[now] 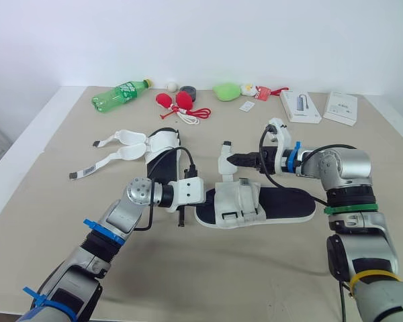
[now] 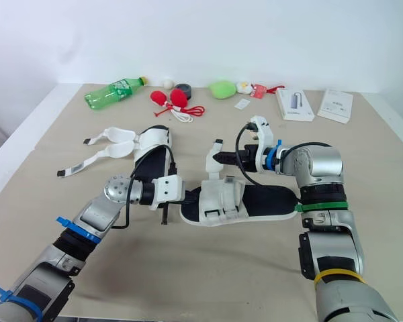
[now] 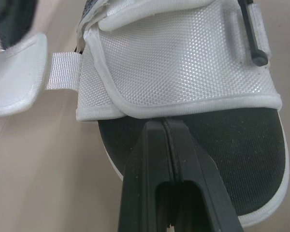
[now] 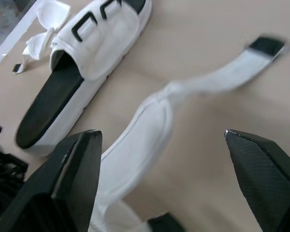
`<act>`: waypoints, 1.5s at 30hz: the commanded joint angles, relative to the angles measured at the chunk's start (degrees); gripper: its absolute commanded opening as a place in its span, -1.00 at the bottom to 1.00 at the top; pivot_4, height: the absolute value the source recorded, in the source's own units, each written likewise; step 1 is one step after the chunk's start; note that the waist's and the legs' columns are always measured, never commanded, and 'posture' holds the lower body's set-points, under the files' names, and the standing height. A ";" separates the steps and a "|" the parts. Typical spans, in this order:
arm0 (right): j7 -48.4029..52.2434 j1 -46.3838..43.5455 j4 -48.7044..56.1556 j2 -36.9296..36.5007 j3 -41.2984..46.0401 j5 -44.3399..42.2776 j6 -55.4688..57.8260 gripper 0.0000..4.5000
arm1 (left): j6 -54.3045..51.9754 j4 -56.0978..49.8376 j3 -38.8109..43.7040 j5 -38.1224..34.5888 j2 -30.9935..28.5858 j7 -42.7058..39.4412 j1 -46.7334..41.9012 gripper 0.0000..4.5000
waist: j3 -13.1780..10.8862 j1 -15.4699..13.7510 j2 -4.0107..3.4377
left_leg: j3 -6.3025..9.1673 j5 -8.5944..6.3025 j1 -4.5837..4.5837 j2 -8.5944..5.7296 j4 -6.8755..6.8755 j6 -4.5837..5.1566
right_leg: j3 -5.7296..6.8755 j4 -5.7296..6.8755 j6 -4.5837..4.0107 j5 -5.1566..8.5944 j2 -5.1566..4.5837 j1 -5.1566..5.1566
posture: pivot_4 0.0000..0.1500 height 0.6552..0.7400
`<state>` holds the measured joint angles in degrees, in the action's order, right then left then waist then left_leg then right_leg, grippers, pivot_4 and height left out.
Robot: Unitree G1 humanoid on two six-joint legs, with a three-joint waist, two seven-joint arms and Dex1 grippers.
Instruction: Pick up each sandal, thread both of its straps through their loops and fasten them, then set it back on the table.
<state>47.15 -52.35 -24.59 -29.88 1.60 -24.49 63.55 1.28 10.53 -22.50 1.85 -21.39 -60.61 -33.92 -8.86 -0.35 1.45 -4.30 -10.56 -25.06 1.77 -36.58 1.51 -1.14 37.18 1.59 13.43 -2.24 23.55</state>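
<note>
Near sandal lies flat on the table, long axis left–right: toe end to the robot's left, heel to its right under the right forearm. Far sandal sits behind it, well apart from the right gripper, its 2 open straps trailing left. My read is that it comes later.

Key relation: the loose strap stands up from the far edge of the near sandal's upper. The right gripper points at it from the right at about the same height. In the right wrist view the jaws are wide apart with the strap in the gap and neither finger on it. The strap's long axis runs mostly along the fingers' reach, slanting off to 1 side, not square across the gap. I'd square up the wrist before closing.

Left gripper: jaws together, nothing between them, tips at the toe end just short of the upper. Can't tell if they press the sole. Looks like a brace, not a grasp.

Right arm is clearly nearer the strap. The loop sits on top of the upper, so I judge the strap tip has to come back toward the robot and down.
</note>
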 commanded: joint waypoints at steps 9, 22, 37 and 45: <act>1.63 -8.66 -12.98 5.92 2.10 -2.26 1.46 0.94 | -0.58 -0.22 -1.28 0.53 -0.59 -0.98 0.98 -1.00 | 0.00 0.13 -0.01 | -0.03 0.00 0.00 0.00 0.00 0.00 | -0.02 0.01 0.01 -0.01 0.02 0.02 | 1.00 1.00; -2.50 -18.61 -35.63 10.40 8.15 0.45 -12.07 0.94 | -1.26 -1.08 -1.16 0.57 -0.53 -0.51 1.46 -1.00 | 0.00 0.16 -0.02 | -0.05 0.00 -0.01 -0.01 0.04 0.00 | -0.02 0.01 0.01 0.00 0.03 0.03 | 1.00 1.00; 0.45 -22.48 -41.56 9.96 10.50 2.46 -19.76 -0.83 | -2.00 -2.41 -1.05 0.65 -0.74 -0.43 2.31 -1.00 | -0.01 0.19 -0.03 | -0.07 0.00 -0.02 -0.01 0.11 0.00 | -0.04 0.01 0.01 0.00 0.02 0.07 | 1.00 1.00; 15.83 -13.13 -22.98 8.35 -0.01 9.49 -39.26 -0.93 | -1.96 -2.44 -1.32 0.58 -0.61 -0.82 2.18 -1.00 | -0.02 0.18 -0.04 | -0.06 0.00 -0.03 -0.01 0.12 0.00 | -0.03 0.01 0.02 0.01 0.04 0.09 | 1.00 1.00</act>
<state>58.32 -67.93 -56.59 -20.11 3.79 -16.56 33.96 -0.25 8.24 -22.10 1.91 -21.57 -60.27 -32.59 -8.87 -0.17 1.41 -4.34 -10.57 -25.11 1.75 -36.46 1.50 -1.17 37.19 1.63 13.46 -2.19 23.64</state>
